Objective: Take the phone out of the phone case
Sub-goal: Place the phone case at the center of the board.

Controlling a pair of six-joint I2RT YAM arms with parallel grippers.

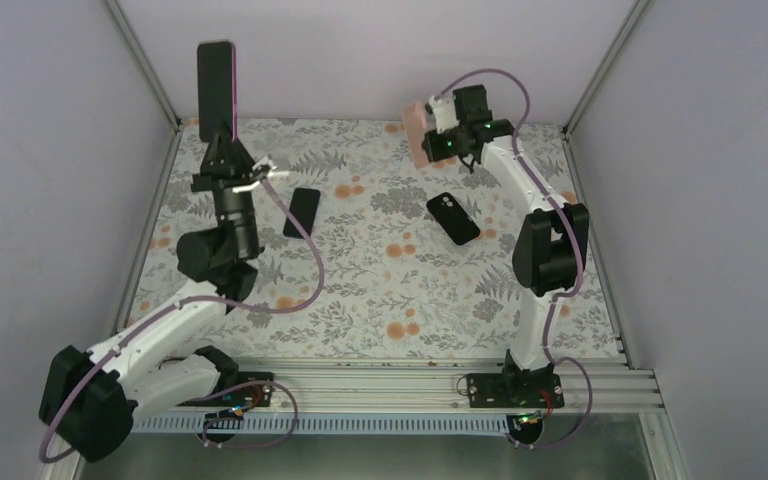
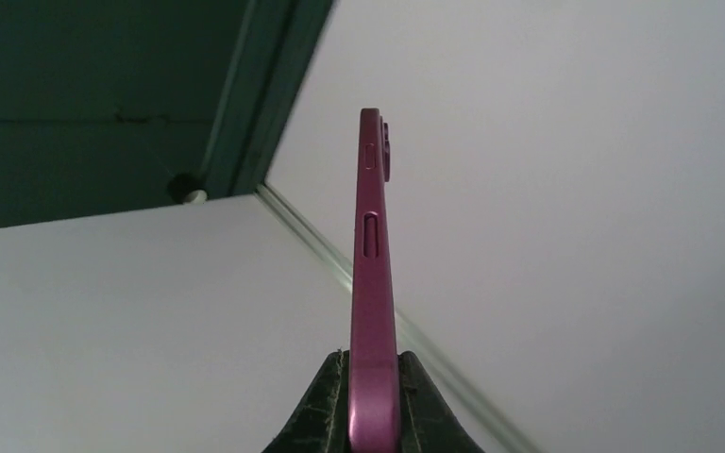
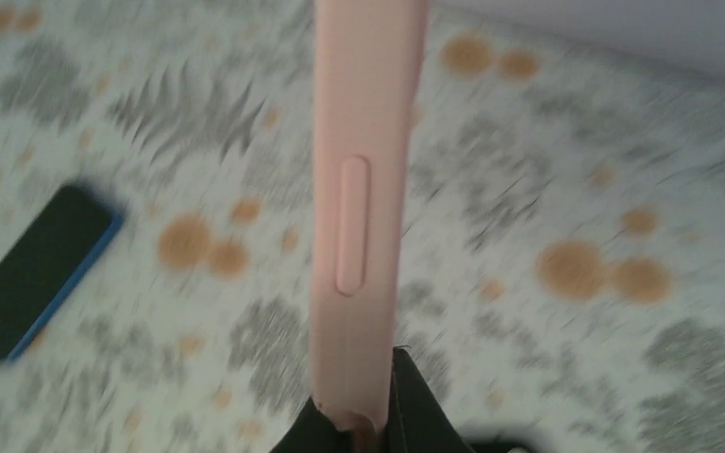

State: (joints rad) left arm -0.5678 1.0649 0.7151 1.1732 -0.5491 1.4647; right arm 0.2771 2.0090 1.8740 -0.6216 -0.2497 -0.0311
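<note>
The magenta phone (image 2: 374, 283) stands upright, high above the tabletop (image 1: 380, 290), with our left fingers (image 2: 319, 415) clamped on its bottom end only. It could tip, slip and fall. Our right fingers (image 3: 420, 406) pinch the pink case (image 3: 363, 189) apart from it.

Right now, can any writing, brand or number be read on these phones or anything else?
None can be read.
The magenta phone in the left gripper shows only unmarked side buttons.
The pink case in the right gripper is plain.
The two dark phones on the table show no marks.
</note>
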